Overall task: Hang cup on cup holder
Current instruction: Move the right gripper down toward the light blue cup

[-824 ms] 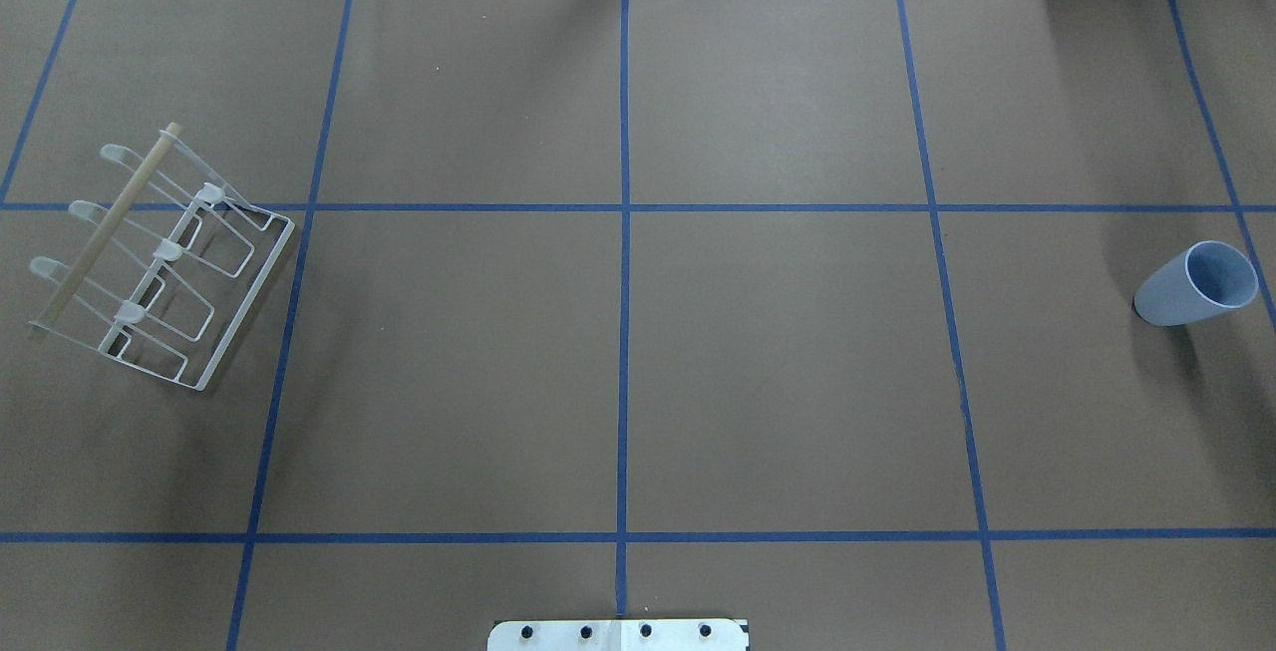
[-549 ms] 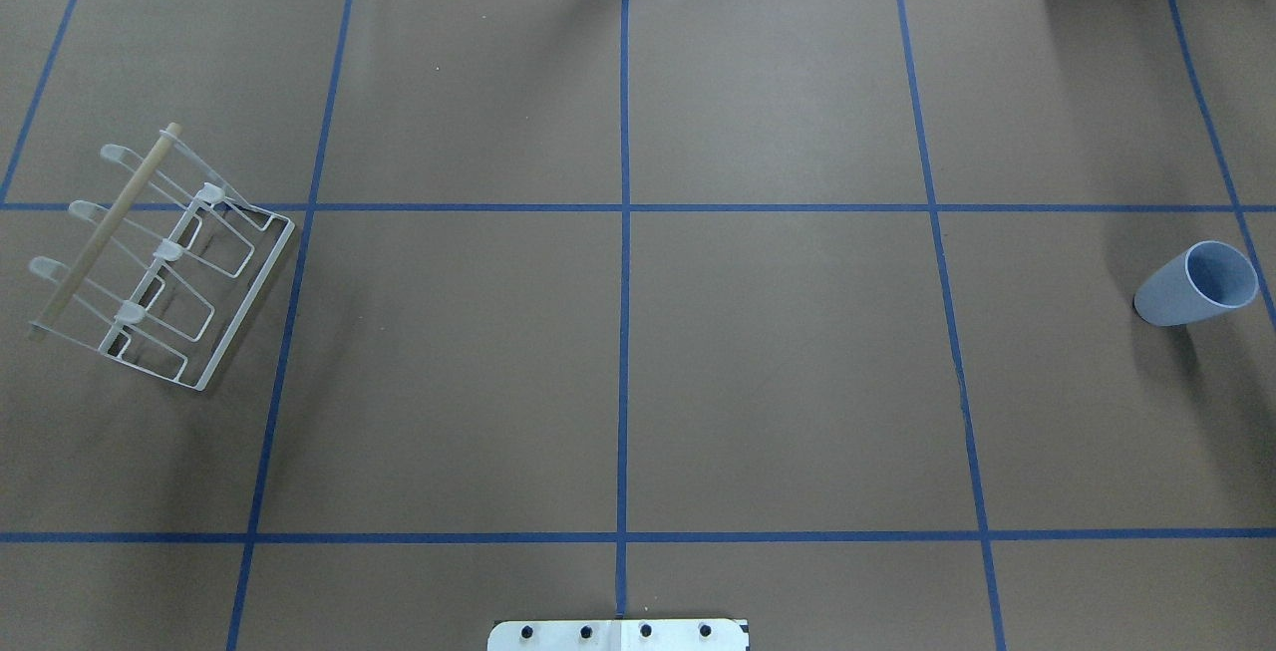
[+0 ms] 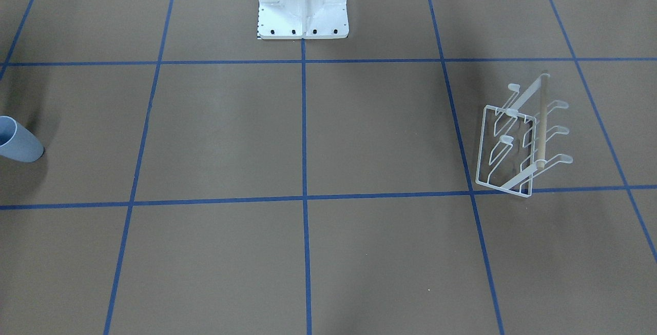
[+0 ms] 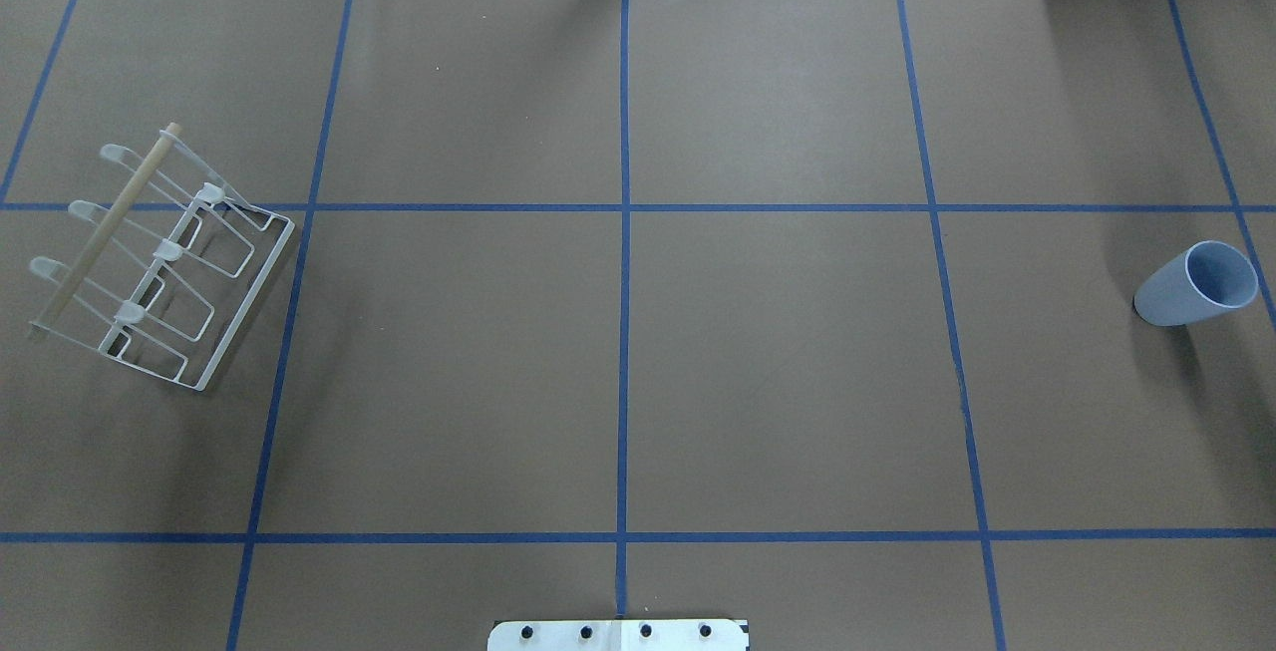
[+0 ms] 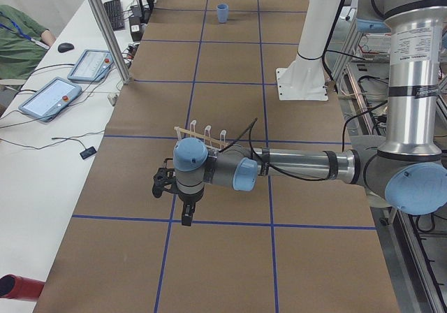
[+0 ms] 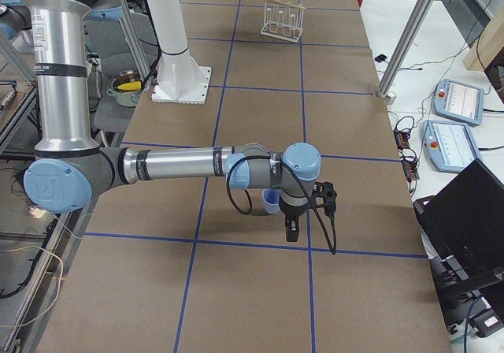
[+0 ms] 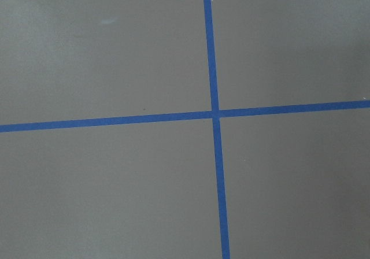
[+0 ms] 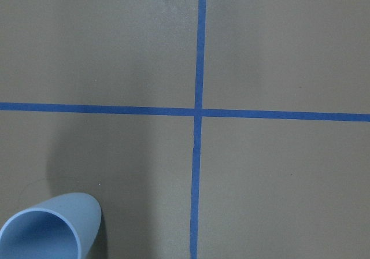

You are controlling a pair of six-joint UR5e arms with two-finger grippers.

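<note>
- The cup (image 4: 1191, 284) stands upright, open end up, on the brown tabletop (image 4: 778, 382) near the end on the robot's right, just inside one of the blue tape lines (image 4: 624, 332) that divide the surface into squares.
- The cup holder (image 4: 169, 262) sits on its base frame at the opposite end, on the robot's left, turned at an angle to the tape grid. Its wooden rod (image 4: 105, 227) runs along the top and its prongs point upward.
- Cup and cup holder are well apart, with the white base plate (image 4: 618, 634) between them at the robot's edge.
- The left arm (image 5: 293, 165) shows only in the side view from the robot's left. Its forearm lies level above the tabletop, and its wrist is in front of the cup holder as that camera sees it.
- The left jaws point down and are clear of the surface; I cannot tell from this view whether they are spread or pressed together.
- The left wrist camera sees only a crossing of tape lines on the tabletop.
- The right arm (image 6: 181, 165) shows only in the side view from the robot's right. It is also stretched out level, with its wrist above the cup and partly hiding it.
- The right jaws point down; I cannot tell whether they are spread or closed.
- The right wrist camera looks straight down: the cup's rim sits in the lower left corner of its view, beside a tape crossing.
</note>
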